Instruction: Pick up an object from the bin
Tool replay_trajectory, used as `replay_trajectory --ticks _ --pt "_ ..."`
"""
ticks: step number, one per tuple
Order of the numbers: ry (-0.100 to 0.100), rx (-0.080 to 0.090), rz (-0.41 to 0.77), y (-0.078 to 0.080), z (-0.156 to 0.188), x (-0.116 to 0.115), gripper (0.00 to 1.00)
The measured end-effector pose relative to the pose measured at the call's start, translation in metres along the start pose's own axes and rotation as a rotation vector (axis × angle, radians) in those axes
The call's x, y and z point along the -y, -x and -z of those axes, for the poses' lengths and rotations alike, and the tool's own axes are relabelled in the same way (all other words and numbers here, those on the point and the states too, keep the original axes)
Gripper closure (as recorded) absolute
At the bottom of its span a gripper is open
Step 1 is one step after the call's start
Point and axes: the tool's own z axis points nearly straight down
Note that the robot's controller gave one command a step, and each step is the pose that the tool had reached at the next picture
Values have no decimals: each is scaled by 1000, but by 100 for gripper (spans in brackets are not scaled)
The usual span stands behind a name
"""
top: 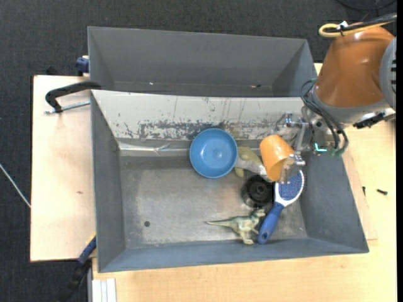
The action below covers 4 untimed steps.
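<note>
Reaching into the bin (157, 200) from the right, w/ the arm (352, 68) under its orange cover hanging over the bin's right rim. Sitting low by the right wall, toward the back corner: the tool (295, 158). Meeting, or at least overlapping, the right edge of an orange cup (275, 156), tilted, w/ its top leaning left.

Not managing to tell the tool's state, i.e. spread, pressed together or pinching the cup. Too cluttered at that spot, so leaving it at can't tell.

Placing the cup right of centre, near the back wall. Spotting a blue bowl (214, 151) to its left, open side up, resting against the foot of the back wall. Spotting a pale scrap (250, 160) between bowl and cup, close to both.

Finding in front of the cup a black round thing (257, 190). Finding just right of that a brush (281, 201) w/ blue handle and white-rimmed blue bristle head, the head lying directly under the tool, the handle running down-left toward the front wall.

Noting a toy dinosaur (241, 224), pale green, lying at the front, tail pointing left, body touching the handle's end. Finding everything bunched from the bin's middle to its right side.
</note>
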Motion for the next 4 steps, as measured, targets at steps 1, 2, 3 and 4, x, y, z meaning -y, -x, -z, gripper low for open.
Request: replay_trajectory --ticks 1,2,3,4 --pt "-5 24 147 -25 -87 34 0" --pt "-6 19 131 -18 -41 69 0" --pt "-2 6 571 1 -100 32 0" --pt "-4 8 570 2 -98 33 100"
